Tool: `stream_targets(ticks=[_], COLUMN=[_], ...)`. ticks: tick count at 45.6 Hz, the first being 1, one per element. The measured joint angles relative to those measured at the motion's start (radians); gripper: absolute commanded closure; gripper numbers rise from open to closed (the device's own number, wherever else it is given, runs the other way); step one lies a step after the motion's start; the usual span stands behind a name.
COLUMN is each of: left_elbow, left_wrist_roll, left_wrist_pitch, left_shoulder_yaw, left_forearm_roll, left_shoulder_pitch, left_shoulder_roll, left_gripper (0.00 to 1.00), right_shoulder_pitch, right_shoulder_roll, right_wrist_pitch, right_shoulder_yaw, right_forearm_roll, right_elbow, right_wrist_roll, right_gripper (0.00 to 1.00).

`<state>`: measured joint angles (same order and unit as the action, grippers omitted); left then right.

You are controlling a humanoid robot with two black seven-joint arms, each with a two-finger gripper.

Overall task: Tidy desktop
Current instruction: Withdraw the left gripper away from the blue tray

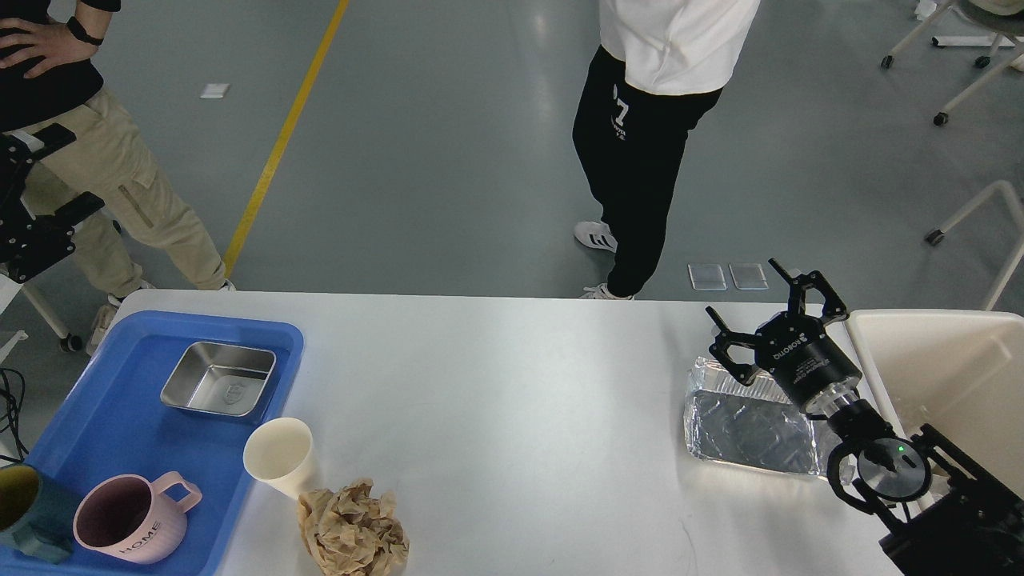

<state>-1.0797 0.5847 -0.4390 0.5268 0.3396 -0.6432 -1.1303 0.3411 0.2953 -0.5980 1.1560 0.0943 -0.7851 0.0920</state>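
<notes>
The white desktop [512, 400] carries a paper cup [280, 456] and a ball of crumpled brown paper [352, 532] at front left. A shiny foil tray [748, 428] lies at the right. My right gripper [752, 302] hovers open and empty over the foil tray's far edge. My left gripper [68, 172] is raised at the far left edge, off the table. Its two fingers look spread, with nothing between them.
A blue tray [136, 432] at the left holds a steel container [220, 388], a pink mug [132, 528] and a teal cup [24, 512]. A cream bin [952, 376] stands at the right edge. Two people stand beyond the table.
</notes>
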Motion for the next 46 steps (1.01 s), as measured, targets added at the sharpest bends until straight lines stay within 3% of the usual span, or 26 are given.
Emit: stream_targets(ticks=[8, 16, 29, 34, 46], left_elbow=[-0.002, -0.002, 0.015, 0.04, 0.13], left_wrist_roll=[0.025, 0.021, -0.007, -0.052, -0.208], left_wrist_pitch=[-0.007, -0.005, 0.014, 0.032, 0.128], left_shoulder_yaw=[0.254, 0.505, 0.599, 0.599, 0.583], left_forearm_roll=[-0.11, -0.117, -0.131, -0.139, -0.118], left_shoulder_pitch=[0.174, 0.356, 0.47, 0.475, 0.447], left_shoulder_roll=[0.098, 0.236, 0.348, 0.361, 0.359], left_gripper=[0.03, 0.03, 0.03, 0.03, 0.03], right_shoulder_pitch=[-0.004, 0.0, 0.008, 0.009, 0.009], right_shoulder_roll=[0.002, 0.007, 0.02, 0.026, 0.051], right_wrist_pitch=[0.006, 0.019, 0.046, 0.051, 0.053], right_shoulder_yaw=[-0.006, -0.035, -0.061, -0.068, -0.069], right_forearm_roll=[0.004, 0.004, 0.004, 0.004, 0.004], right_elbow=[0.0, -0.002, -0.005, -0.005, -0.01], right_wrist_roll=[-0.001, -0.002, -0.003, -0.003, -0.003], right_gripper=[0.0, 0.0, 0.0, 0.0, 0.0])
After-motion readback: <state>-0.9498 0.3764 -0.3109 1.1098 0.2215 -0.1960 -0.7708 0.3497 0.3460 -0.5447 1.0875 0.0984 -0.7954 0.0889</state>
